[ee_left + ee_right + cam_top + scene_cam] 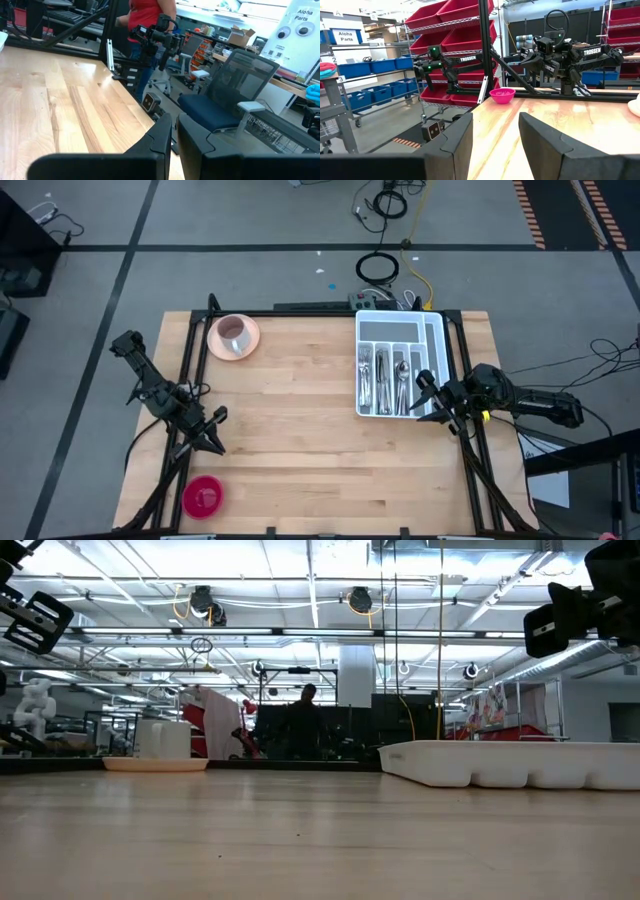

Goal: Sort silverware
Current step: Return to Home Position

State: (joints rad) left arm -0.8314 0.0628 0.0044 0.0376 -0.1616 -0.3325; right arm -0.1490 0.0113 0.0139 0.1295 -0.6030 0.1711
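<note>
Bare desk (300,840) fills the foreground of the low view, with nothing lying on it there. From above, no loose piece shows on the boards. All the silverware (385,380) I can find lies in the long slots of the tray (432,330) at the desk's far right. The forks, spoons and knives each keep to their own slot.

The right end effector (428,392) hangs at the tray's right rim. Its wrist view shows it (496,120) partly open with nothing between the fingers. The left end effector (215,432) sits at the desk's left edge, well apart from the tray. Its fingers (160,137) are drawn nearly together and hold nothing.

A cup (233,333) on its saucer stands at the far left corner, and a bowl (203,496) at the near left; neither belongs to the job.

The sorting looks done to me. Nothing seems left but drawing the arms back to rest, the right one away from the tray.
</note>
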